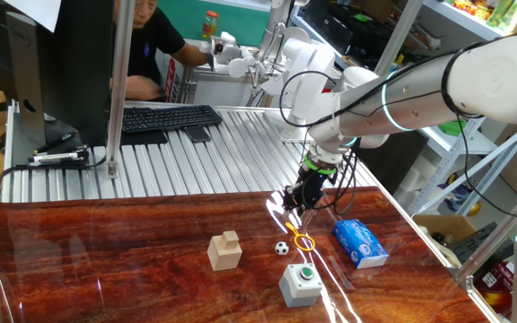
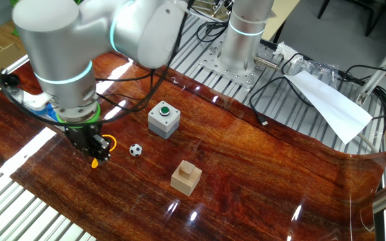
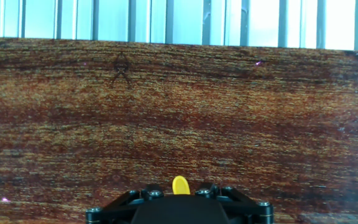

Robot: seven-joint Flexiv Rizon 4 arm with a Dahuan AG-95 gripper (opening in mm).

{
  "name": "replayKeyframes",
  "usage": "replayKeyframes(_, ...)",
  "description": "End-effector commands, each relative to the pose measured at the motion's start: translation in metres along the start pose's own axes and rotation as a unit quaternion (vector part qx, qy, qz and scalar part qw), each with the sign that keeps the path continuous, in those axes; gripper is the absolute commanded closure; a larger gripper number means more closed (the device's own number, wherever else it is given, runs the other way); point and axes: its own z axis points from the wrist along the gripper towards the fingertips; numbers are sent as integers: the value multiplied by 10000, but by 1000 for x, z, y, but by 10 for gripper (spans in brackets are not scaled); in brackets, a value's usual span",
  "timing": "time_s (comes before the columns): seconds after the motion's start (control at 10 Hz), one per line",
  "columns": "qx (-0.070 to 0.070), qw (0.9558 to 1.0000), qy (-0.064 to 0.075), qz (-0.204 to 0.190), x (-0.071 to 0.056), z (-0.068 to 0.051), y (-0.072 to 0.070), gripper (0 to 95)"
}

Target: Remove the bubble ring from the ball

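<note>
The fingers (image 2: 96,151) hover over the bubble ring (image 2: 106,144) at its handle, its loop already clear of the ball (image 2: 135,150) just beside it, which sits toward the bench's (image 2: 260,174) middle.

The worktop (image 1: 133,260) is dark red-brown wood grain with a glossy finish that mirrors the lamps, and it lies on ribbed bare metal slats (image 1: 196,161). The block (image 1: 225,250) is pale, matt, unfinished wood, while the ring (image 1: 304,240) looks like thin, smooth orange-yellow plastic and the ball (image 1: 281,248) has a smooth black-and-white skin. The button box (image 2: 163,119) is matt grey plastic, and the arm (image 2: 66,47) has smooth satin grey shells above a black tool (image 2: 96,151).
</note>
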Motion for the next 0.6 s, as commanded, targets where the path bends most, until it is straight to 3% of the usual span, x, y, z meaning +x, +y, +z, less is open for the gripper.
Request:
replayKeyframes(0.1, 7, 10000, 43, 19, 1, 0, 0, 570)
replayKeyframes(0.6, 17, 10000, 36, 79, 1, -1, 0, 570)
